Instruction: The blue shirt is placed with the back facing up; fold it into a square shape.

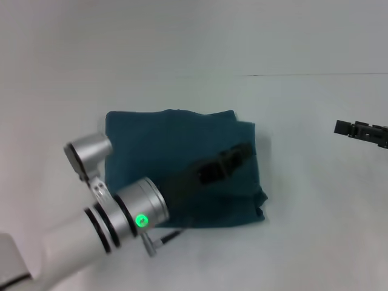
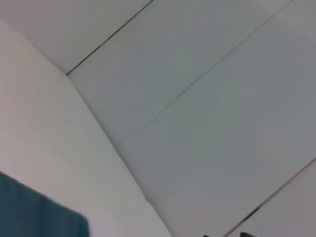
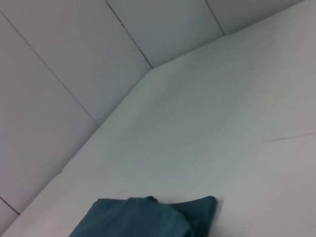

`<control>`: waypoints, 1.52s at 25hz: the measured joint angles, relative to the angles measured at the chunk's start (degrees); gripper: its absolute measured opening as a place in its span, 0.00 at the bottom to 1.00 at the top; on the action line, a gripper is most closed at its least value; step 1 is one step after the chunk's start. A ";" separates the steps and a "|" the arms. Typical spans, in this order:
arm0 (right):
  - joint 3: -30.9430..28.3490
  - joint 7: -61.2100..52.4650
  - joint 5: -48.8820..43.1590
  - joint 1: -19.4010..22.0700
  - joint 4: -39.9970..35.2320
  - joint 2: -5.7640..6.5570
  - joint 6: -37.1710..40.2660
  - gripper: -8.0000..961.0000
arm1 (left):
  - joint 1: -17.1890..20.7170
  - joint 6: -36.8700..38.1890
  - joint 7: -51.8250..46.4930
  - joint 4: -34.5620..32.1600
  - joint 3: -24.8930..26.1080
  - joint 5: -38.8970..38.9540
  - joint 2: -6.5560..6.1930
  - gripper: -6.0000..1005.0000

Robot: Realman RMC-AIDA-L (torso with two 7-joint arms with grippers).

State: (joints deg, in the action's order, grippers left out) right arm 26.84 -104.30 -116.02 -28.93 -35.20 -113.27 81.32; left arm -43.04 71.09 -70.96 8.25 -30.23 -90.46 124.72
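Observation:
The blue shirt (image 1: 182, 151) lies folded into a rough square on the white table, plain side up. Its right edge is layered and slightly uneven. My left arm reaches across it from the lower left, and the left gripper (image 1: 233, 159) hovers over the shirt's right half. My right gripper (image 1: 344, 128) hangs off to the right, well apart from the cloth. A corner of the shirt (image 2: 34, 215) shows in the left wrist view. The right wrist view catches the shirt's far edge (image 3: 148, 217).
The white table (image 1: 303, 230) stretches around the shirt on every side. A thin seam line (image 1: 315, 74) runs along the table's back right. Pale wall panels (image 3: 74, 59) stand behind the table.

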 joint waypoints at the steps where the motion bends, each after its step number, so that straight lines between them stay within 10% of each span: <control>1: 0.00 0.05 0.00 0.02 -0.06 0.13 -0.10 0.96 | -0.08 -0.14 2.08 1.25 1.06 -0.12 -0.02 0.14; 9: 1.76 -0.79 -0.06 -0.72 0.21 0.28 -0.58 0.96 | 1.02 4.96 7.36 2.69 3.25 -1.76 -0.07 0.36; 20: 6.43 -16.47 -5.84 -6.12 0.18 1.03 -1.83 0.96 | 12.77 19.17 2.13 -20.00 -1.08 -3.16 -0.62 0.69; 28: 6.55 -24.13 -8.86 -9.64 2.65 1.75 -4.50 0.96 | 20.10 19.16 4.63 -32.97 -3.29 -4.40 -0.70 0.69; 38: 7.44 -23.78 -8.88 -14.23 10.49 -0.89 -12.98 0.96 | 22.22 18.51 9.97 -38.52 -2.99 -7.41 -0.87 0.69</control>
State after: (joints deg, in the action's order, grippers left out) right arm 34.28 -128.08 -124.90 -43.16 -24.71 -114.16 68.34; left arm -20.82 89.61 -61.00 -30.27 -33.21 -97.87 123.85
